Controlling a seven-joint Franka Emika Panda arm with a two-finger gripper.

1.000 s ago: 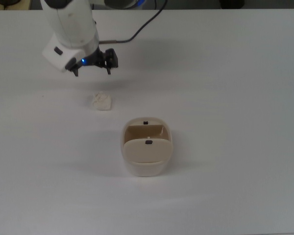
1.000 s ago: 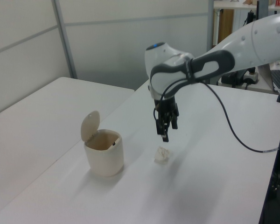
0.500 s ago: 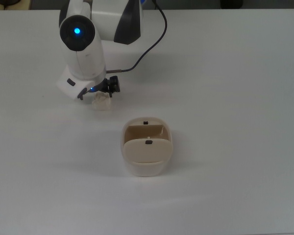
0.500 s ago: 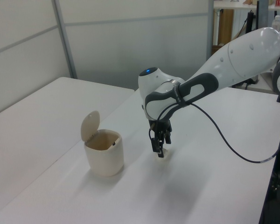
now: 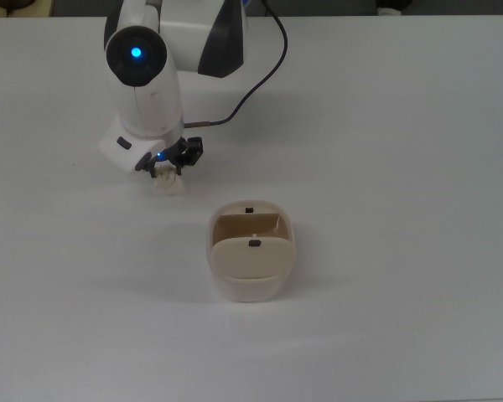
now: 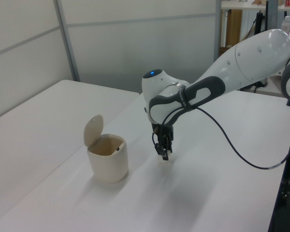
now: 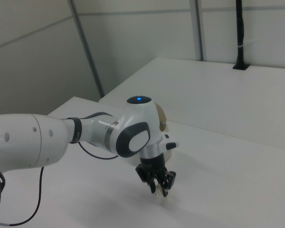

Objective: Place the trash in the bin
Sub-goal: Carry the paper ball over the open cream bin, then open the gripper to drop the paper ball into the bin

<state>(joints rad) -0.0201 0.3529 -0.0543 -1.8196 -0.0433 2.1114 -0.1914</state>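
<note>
The trash (image 5: 173, 186) is a small off-white crumpled wad on the white table, up and left of the bin in the top view. My gripper (image 5: 168, 170) points down with its black fingers drawn in around the wad, at table height. In the left view the gripper (image 6: 163, 153) hides most of the trash, and a pale bit shows between the fingers in the right view (image 7: 158, 188). The beige bin (image 5: 251, 289) stands upright with its flap lid swung open, also seen in the left view (image 6: 108, 164). The arm hides most of the bin (image 7: 162, 118) in the right view.
A black cable (image 5: 251, 79) runs from the wrist back over the table toward the arm's base. A second white table (image 6: 34, 125) lies beyond the bin in the left view, and grey partition walls stand behind.
One second ago the gripper hung above and beyond the trash. It came down over the wad, and since half a second ago its fingers have drawn closer together around it.
</note>
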